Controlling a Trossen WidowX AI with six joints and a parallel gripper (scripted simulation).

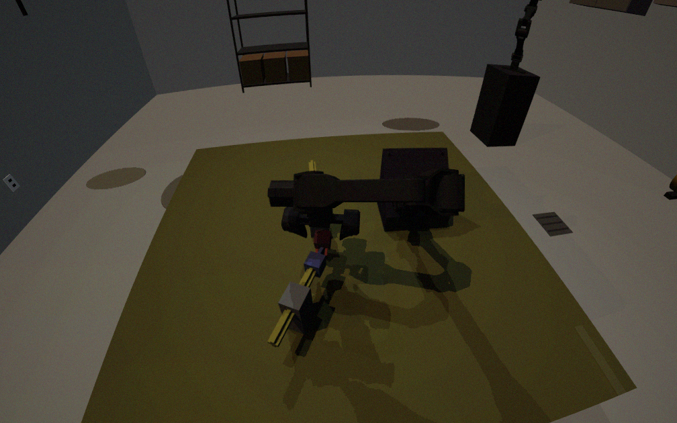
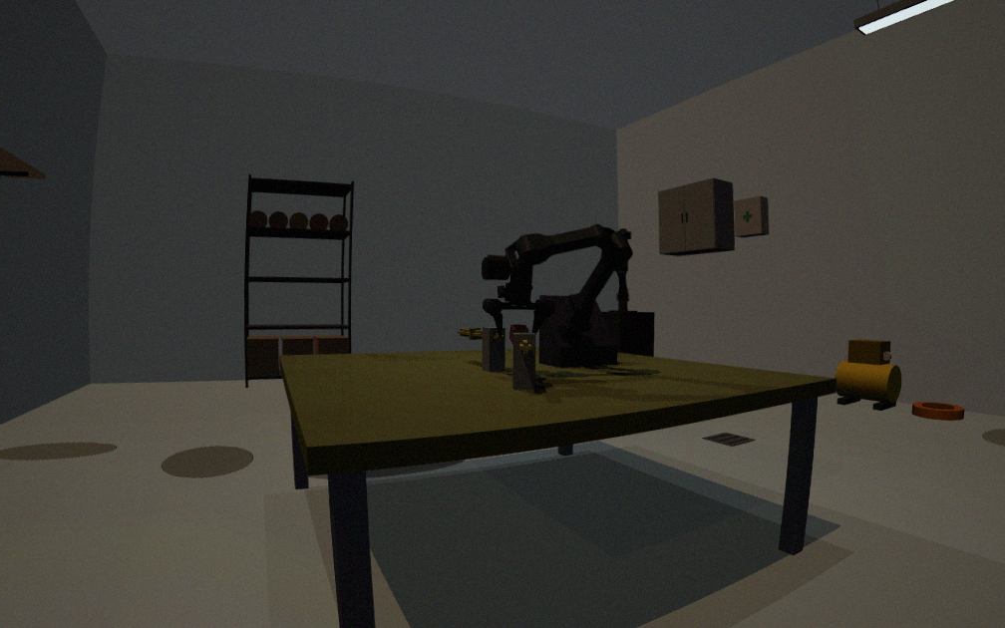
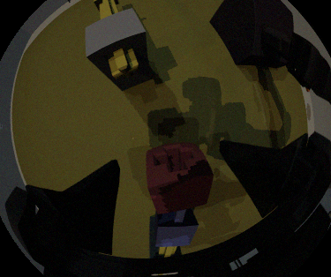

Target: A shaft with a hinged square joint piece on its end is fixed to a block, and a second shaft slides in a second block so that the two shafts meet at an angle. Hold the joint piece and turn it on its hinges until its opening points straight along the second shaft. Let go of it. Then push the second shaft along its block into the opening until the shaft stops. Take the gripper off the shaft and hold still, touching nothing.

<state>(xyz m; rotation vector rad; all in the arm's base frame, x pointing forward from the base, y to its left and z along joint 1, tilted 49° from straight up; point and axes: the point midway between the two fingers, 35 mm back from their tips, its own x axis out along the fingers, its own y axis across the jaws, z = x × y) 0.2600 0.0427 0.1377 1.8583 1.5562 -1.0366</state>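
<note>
My gripper is open, its fingers wide on either side of the red joint piece, with gaps on both sides in the wrist view. The red piece's notched opening faces upward and toward the second block's side; its exact angle is unclear. It is hinged to a blue part on the yellow fixed shaft, held by a grey block. The second yellow shaft runs through the second grey block, apart from the red piece.
The dark arm base stands on the olive table top, right of the shafts. The forearm passes above the second block and hides it in the top view. A shelf rack stands by the back wall.
</note>
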